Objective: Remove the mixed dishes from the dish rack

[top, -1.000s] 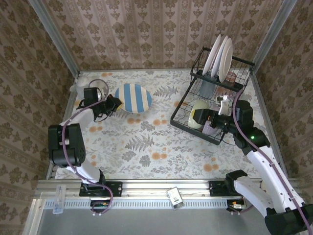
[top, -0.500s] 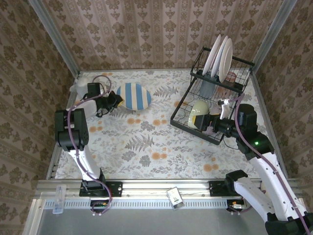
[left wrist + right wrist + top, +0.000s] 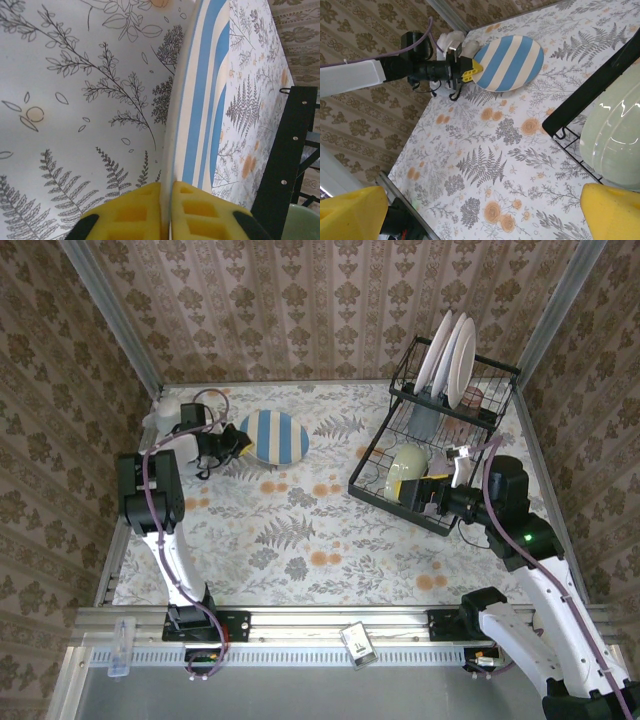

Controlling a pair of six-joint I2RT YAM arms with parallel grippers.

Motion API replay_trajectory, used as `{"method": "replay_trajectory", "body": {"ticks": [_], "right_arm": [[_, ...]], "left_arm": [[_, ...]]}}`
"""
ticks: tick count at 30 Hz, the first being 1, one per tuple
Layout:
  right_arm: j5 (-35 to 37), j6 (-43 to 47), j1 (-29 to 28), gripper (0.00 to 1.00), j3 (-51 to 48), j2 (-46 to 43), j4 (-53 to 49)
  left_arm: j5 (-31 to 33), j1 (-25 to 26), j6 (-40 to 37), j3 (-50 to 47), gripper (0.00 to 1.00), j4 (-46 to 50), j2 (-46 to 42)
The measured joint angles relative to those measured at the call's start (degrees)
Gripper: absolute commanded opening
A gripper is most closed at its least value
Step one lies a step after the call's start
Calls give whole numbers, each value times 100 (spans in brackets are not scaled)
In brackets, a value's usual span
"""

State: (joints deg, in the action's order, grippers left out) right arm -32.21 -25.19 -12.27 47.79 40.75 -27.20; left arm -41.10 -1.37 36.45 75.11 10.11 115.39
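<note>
Pinching striped plate [image 3: 200, 100] rim, left pincer [image 3: 166, 195], tips cropped below.

Damask-papered walls [image 3: 300, 300], fern-print tabletop [image 3: 300, 530] (orange blossoms), aluminium rail [image 3: 300, 625]

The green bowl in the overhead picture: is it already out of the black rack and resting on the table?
No, the pale green bowl sits inside the lower tier of the black wire dish rack.

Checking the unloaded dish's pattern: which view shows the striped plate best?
Right wrist: the striped plate shows nearly its whole face, large. Top external shows the striped plate whole but smaller; left wrist sees the striped plate nearly edge-on.
</note>
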Motion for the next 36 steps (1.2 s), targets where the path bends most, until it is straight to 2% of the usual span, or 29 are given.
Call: {"method": "replay_trajectory", "body": {"ticks": [13,17,22,27,31,36], "right_arm": [[-127,-2,0,100,-146,-55,20],[-125,-2,0,100,-146,-55,20],[-94,-2,0,100,-146,-55,17],[186,22,0,100,-129,-55,-31],[525,90,0,100,103,-22,-177],[1014,109,0,100,654,238,-195]], "left_arm": [[264,-90,-393,501,56,601,131],[531,-98,-433,509,71,791,118],[1038,-98,-448,509,83,1279,-170],[1596,-4,-601,507,100,1810,-1178],[2011,326,-796,505,100,2065,-2339],[2710,1172,-1338,103,100,2011,-4050]]}}
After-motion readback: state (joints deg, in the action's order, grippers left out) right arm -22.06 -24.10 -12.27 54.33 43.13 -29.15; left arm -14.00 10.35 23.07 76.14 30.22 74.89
